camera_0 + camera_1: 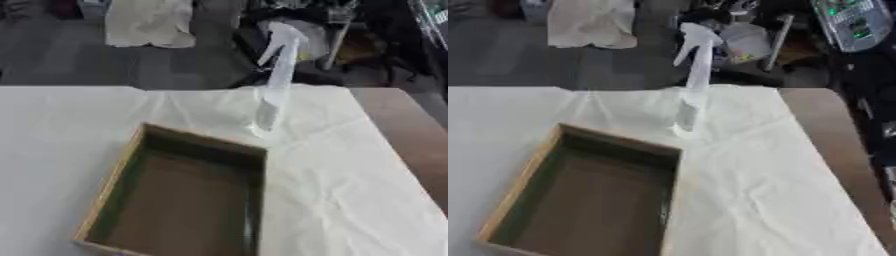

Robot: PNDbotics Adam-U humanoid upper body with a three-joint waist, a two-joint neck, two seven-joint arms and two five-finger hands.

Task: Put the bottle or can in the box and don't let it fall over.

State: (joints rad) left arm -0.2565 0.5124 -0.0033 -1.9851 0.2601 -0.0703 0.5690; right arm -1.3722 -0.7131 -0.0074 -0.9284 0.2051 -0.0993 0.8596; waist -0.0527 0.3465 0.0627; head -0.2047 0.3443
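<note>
On the desk (398,130), covered by a white cloth (341,190), a clear spray bottle (273,95) is stood upright just beyond the open box (188,195). Only part of the right hand is shown, so its state cannot be told.

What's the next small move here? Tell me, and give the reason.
Probably bring a hand in to the spray bottle and close round its body. It stands upright on the white cloth just past the far right corner of the open box, which looks empty, and the right hand shows only in part, at the top right.
</note>
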